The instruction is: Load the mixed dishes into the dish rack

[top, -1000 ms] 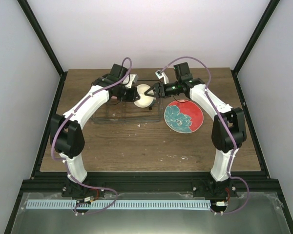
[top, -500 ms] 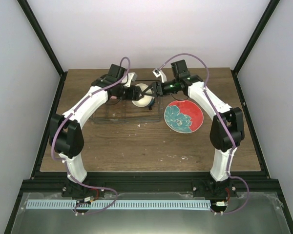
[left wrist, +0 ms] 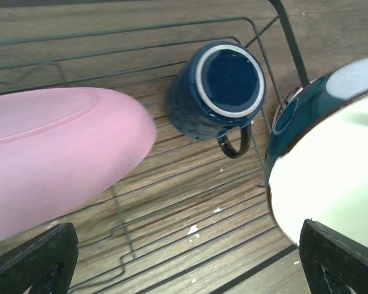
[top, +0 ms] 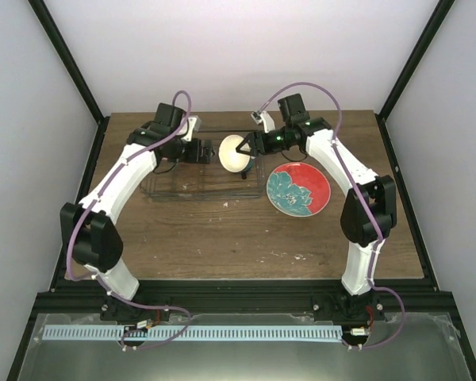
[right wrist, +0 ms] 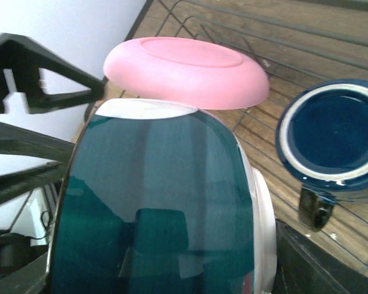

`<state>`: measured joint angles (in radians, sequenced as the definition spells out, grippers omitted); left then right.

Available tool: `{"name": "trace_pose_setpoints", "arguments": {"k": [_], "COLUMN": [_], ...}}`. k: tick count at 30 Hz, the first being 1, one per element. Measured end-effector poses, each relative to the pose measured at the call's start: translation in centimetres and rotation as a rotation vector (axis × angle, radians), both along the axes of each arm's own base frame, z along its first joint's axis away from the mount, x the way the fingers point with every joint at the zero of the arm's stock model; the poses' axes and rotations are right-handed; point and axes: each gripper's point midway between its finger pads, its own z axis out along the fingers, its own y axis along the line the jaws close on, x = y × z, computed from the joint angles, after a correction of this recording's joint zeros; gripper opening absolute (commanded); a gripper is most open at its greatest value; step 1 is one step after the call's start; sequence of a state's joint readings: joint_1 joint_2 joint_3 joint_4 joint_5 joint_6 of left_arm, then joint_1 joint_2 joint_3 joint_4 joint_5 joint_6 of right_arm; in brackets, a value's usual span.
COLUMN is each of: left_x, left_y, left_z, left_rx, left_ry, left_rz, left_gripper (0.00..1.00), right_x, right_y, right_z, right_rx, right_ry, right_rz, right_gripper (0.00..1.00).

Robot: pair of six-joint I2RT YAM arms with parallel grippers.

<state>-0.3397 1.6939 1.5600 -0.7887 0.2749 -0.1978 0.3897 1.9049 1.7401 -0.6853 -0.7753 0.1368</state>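
The dish rack (top: 182, 181) held the pink plate (left wrist: 55, 153) and, near it, the dark blue mug (left wrist: 218, 89). The right fingers (right wrist: 319, 263) pinched the cream bowl (top: 233, 153), teal underneath, tilted over the rack's right end close to the mug. The left fingers (left wrist: 40, 260) were spread, gripping nothing, over the rack. The red plate (top: 299, 189) lay on the surface (top: 222, 238) just right of the rack.

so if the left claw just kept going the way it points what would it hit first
Most likely the wire floor of the dish rack, in the gap between the pink plate and the cream bowl. The blue mug lies further along; depth is unclear.
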Motion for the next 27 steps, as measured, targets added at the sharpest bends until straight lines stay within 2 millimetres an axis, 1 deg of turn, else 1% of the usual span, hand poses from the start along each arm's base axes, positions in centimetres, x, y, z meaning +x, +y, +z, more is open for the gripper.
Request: {"name": "trace_pose_setpoints", "arguments": {"k": [5, 7, 9, 12, 16, 22, 25, 27], "left_x": [-1.4, -1.8, -2.2, -2.8, -3.3, -2.4, -1.6, -1.1], "left_y": [2.8, 3.5, 4.0, 4.2, 4.4, 5.3, 6.0, 6.4], "left_z": [2.2, 2.7, 2.7, 1.6, -0.7, -4.2, -5.9, -6.7], "left_rx": [0.072, 0.097, 0.118, 0.138, 0.163, 0.194, 0.205, 0.209], "left_ry": [-0.028, -0.02, -0.002, 0.039, 0.107, 0.194, 0.225, 0.234], "left_rz": [0.051, 0.063, 0.066, 0.06, 0.057, 0.071, 0.084, 0.09], "left_gripper": [1.0, 1.0, 1.0, 1.0, 1.0, 1.0, 1.0, 1.0], "right_x": [0.8, 1.1, 1.6, 2.3, 2.6, 2.6, 2.1, 1.7], "right_y": [-0.7, -1.0, -1.1, -1.4, -2.3, -3.5, -3.3, -2.7], "right_z": [0.1, 0.1, 0.1, 0.1, -0.2, -1.5, -1.7, -1.3], "right_rx": [-0.056, -0.076, -0.094, -0.123, -0.178, -0.284, -0.336, -0.361], "right_ry": [-0.024, -0.03, -0.039, -0.044, -0.044, -0.034, -0.042, -0.058], "right_rz": [-0.044, -0.061, -0.076, -0.101, -0.14, -0.191, -0.199, -0.196], "right_gripper": [0.12, 0.13, 0.12, 0.13, 0.12, 0.12, 0.12, 0.12]}}
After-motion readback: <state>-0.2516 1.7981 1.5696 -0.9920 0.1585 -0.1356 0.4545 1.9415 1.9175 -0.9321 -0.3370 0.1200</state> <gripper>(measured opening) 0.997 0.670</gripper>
